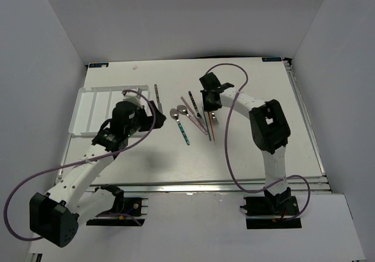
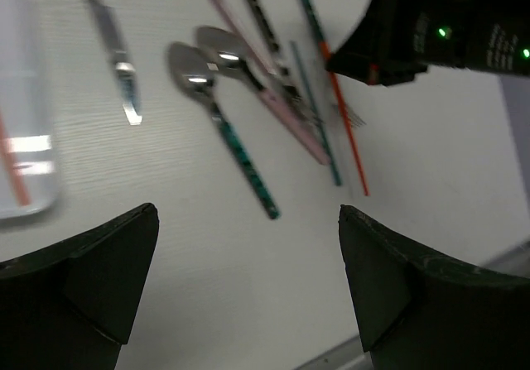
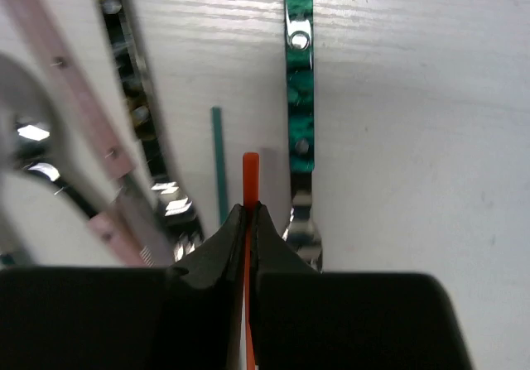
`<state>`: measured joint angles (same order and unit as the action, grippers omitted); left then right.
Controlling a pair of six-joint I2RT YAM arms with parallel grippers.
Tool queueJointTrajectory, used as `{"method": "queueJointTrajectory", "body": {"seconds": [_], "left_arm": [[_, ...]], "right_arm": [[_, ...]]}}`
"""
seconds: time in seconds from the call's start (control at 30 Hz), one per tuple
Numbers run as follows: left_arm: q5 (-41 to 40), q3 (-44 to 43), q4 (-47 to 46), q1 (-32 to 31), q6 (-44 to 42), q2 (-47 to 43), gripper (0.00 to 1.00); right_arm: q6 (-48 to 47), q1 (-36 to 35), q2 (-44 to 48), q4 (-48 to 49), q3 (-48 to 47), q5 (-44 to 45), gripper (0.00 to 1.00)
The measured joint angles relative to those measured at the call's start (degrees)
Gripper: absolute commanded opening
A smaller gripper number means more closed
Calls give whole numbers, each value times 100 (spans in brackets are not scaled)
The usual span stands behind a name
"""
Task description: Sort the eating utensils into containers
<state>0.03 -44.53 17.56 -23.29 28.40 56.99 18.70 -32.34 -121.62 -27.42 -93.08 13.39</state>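
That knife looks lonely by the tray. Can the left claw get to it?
Probably yes. The left claw is open and close by, and the knife lies alone, nothing covering it.

Bright even overhead light on the white table (image 1: 193,162), faint soft shadows across it, glints on a spoon bowl (image 2: 189,68) there, left wrist view motion-blurred, right wrist edges soft.

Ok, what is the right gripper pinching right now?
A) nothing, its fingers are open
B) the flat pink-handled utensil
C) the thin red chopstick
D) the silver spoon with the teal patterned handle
C: in the right wrist view the right gripper is shut on the thin red chopstick, while the teal-handled silver utensil lies free beside it.
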Motion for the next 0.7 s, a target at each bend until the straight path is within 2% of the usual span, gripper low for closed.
{"method": "queueJointTrajectory", "body": {"seconds": [0.1,0.17,0.33,0.4,0.53,0.63,0.67,0.7], "left_arm": [[522,74,-756,-643,304,291,98],[809,74,-1316,-1045,474,494,98],[1237,42,-2363,-1530,761,933,95],[1309,-24,-2579,-1617,822,1082,89],[1388,-273,-2850,-1711,896,1362,75],[1436,-323,-3047,-1744,979,1460,44],[1449,-323,-3097,-1749,997,1484,19],[1460,-326,-3134,-1755,1040,1504,7]], "right_arm": [[249,4,925,175,527,-367,0],[470,7,1932,612,1150,-866,0],[1167,7,4083,2393,2575,-2179,0],[1495,0,4531,3042,2951,-2612,0],[1937,-55,4743,3707,3351,-3145,0],[2129,-131,4741,3834,3469,-3329,0],[2162,-157,4741,3858,3477,-3362,0],[2190,-184,4741,3895,3480,-3386,0]]}}
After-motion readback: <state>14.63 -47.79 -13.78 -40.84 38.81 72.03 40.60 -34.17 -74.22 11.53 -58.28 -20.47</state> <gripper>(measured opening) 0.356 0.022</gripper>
